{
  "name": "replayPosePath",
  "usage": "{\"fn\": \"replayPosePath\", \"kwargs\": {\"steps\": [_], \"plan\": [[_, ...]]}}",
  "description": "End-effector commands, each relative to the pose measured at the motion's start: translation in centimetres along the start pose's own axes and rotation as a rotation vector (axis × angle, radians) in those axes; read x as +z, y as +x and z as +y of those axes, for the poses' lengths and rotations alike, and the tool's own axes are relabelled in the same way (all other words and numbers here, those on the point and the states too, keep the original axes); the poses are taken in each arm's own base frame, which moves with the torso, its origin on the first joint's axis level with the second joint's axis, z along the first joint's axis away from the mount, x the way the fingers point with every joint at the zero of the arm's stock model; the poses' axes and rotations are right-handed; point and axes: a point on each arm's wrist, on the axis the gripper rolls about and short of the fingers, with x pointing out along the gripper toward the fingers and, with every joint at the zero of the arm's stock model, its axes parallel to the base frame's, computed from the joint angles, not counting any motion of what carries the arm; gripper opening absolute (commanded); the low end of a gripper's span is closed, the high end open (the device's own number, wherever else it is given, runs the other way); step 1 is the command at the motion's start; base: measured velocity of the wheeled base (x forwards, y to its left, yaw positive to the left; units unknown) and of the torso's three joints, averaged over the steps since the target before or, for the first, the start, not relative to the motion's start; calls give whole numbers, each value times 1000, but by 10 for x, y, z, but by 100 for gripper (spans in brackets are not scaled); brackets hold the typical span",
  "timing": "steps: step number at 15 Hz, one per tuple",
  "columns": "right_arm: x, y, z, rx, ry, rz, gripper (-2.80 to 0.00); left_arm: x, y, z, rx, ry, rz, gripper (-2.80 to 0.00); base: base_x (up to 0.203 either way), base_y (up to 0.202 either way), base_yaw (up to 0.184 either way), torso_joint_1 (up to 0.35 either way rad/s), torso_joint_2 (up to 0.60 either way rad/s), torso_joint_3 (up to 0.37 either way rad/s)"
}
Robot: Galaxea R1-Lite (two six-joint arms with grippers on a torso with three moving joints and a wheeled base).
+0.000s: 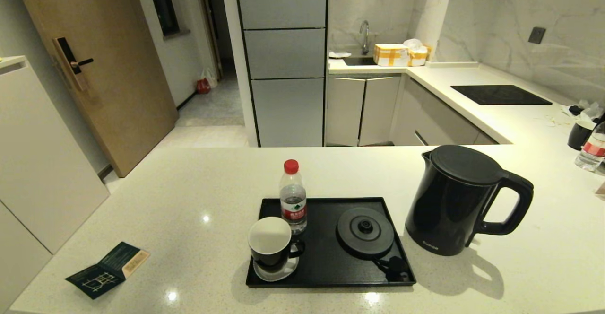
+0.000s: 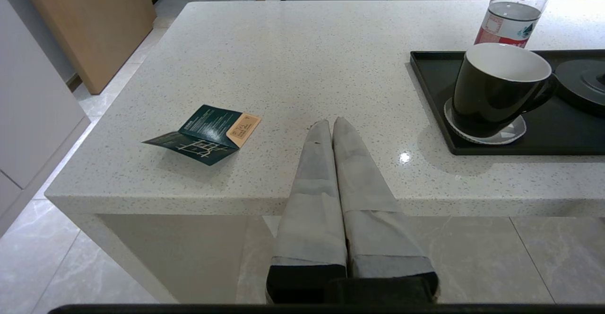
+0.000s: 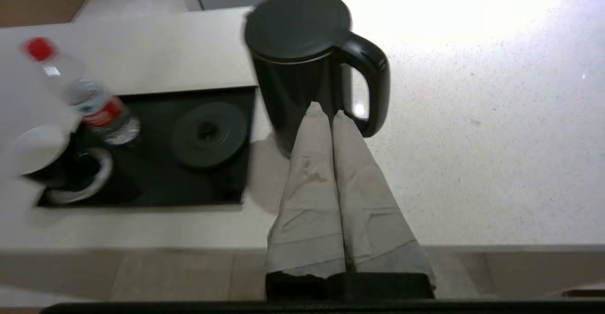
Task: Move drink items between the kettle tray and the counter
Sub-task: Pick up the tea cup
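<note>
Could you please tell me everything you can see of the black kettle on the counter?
The kettle is tall and matte black, seemingly plastic, with a flat round lid that is closed, a small spout on the side away from its handle, and a thick loop handle pointing to the robot's right. It stands upright on the off-white speckled counter, just right of the glossy black tray, off its round base disc. Small pale lettering sits near its foot. Nothing grips it.
</note>
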Motion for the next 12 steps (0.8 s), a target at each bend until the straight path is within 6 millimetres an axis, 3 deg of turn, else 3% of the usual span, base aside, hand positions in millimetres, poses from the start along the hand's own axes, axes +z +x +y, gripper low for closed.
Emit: {"fn": "replayPosePath", "kwargs": {"steps": [1,3,5,8,10,12], "plan": [[-6,-67,15,7,-22,-94,-280,0,0,0,0,0,0,-280,0,0,0,0,0,0],[-18,-115,23,33,-40,-133,-280,0,0,0,-1,0,0,-280,0,0,0,0,0,0],[-27,-143,23,77,-51,-122,-280,0,0,0,0,0,0,-280,0,0,0,0,0,0],[-27,-161,22,105,-53,-125,-280,0,0,0,-1,1,0,-280,0,0,0,0,0,0],[-30,-166,11,178,-73,-129,-280,0,0,0,-1,0,0,-280,0,0,0,0,0,0],[-59,-165,7,191,-89,-159,-280,0,0,0,0,1,0,-280,0,0,0,0,0,0]]}}
